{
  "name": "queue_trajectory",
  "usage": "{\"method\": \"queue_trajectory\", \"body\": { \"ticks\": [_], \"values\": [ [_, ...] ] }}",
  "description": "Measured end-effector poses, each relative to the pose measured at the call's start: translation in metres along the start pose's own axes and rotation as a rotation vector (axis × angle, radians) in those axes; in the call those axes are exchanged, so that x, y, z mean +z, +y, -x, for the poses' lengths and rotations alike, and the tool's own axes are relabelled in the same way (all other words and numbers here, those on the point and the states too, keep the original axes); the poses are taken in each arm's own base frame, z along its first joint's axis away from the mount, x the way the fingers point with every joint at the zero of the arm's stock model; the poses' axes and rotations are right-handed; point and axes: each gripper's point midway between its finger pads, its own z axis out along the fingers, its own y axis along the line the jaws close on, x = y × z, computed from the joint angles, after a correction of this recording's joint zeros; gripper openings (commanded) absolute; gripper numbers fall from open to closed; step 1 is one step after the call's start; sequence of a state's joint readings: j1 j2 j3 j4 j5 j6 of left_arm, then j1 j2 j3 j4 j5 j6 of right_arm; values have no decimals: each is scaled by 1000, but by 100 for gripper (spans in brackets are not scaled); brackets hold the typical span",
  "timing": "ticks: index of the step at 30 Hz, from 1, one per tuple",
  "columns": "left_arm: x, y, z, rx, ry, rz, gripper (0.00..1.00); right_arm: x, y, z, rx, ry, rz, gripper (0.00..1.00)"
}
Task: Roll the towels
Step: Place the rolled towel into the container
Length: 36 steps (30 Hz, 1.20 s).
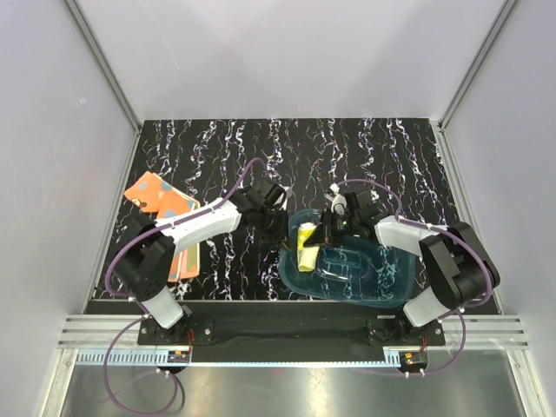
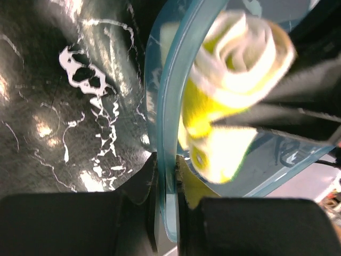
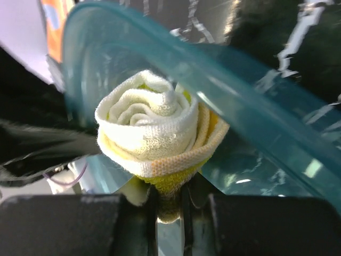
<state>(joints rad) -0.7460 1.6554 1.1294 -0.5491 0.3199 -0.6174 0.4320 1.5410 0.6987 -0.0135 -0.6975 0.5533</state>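
Yellow towel [image 3: 154, 133] rolled, clamped in right gripper [image 3: 169, 205] over blue tray [image 1: 382, 282]; left gripper [image 2: 166, 213] pinches tray rim. Orange dotted towel [image 1: 161, 198] left of tray, unrolled, still to do.

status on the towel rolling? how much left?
Done: the yellow towel is rolled into a tight spiral. In hand: the right hand is shut on that roll at the blue tray, while the left hand pinches the tray's rim. Left: the orange dotted towel lies flat on the table's left side, not yet rolled. About halfway.
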Motion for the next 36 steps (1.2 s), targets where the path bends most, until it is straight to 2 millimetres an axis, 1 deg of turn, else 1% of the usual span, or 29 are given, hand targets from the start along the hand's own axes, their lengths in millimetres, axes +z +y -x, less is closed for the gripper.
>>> {"method": "queue_trajectory", "body": {
  "ticks": [4,6,8,9,11,15,16,18,19,21,22,23,26,28,31,36],
  "values": [
    [1,7,-8,-75,32,4,0,9,-19,-2,12,-20,-62,0],
    [2,11,-10,-110,42,9,0,12,-28,-7,35,-23,-91,8],
    [1,11,-10,-127,44,6,0,14,-35,-11,56,-28,-110,20],
    [1,12,-10,-135,43,8,0,15,-35,-11,57,-34,-111,27],
    [1,12,-10,-145,43,7,0,17,-34,-11,64,-38,-112,35],
    [1,17,-15,-180,54,14,0,25,-32,-14,52,-28,-111,37],
    [0,17,-16,-187,55,14,0,28,-31,-14,48,-25,-112,39],
    [-1,17,-17,-197,55,11,0,31,-28,-15,41,-18,-110,46],
    [-1,16,-16,-200,53,10,0,32,-26,-15,38,-16,-108,53],
    [-2,17,-17,-202,51,11,0,32,-21,-17,38,-3,-100,61],
    [-2,17,-17,-204,51,10,0,32,-19,-17,38,6,-100,71],
    [-2,16,-17,-205,49,8,0,31,-15,-18,39,12,-100,86],
    [-1,12,-14,-208,40,-7,0,25,-4,-13,13,12,-118,97],
    [-2,10,-12,-206,31,-17,0,16,-1,-11,2,12,-160,100],
    [-4,8,-10,-209,20,-23,0,-1,-3,-10,-1,19,-251,100],
    [-4,8,-8,-216,11,-28,0,-32,1,-10,-12,30,-367,100]
  ]
}}
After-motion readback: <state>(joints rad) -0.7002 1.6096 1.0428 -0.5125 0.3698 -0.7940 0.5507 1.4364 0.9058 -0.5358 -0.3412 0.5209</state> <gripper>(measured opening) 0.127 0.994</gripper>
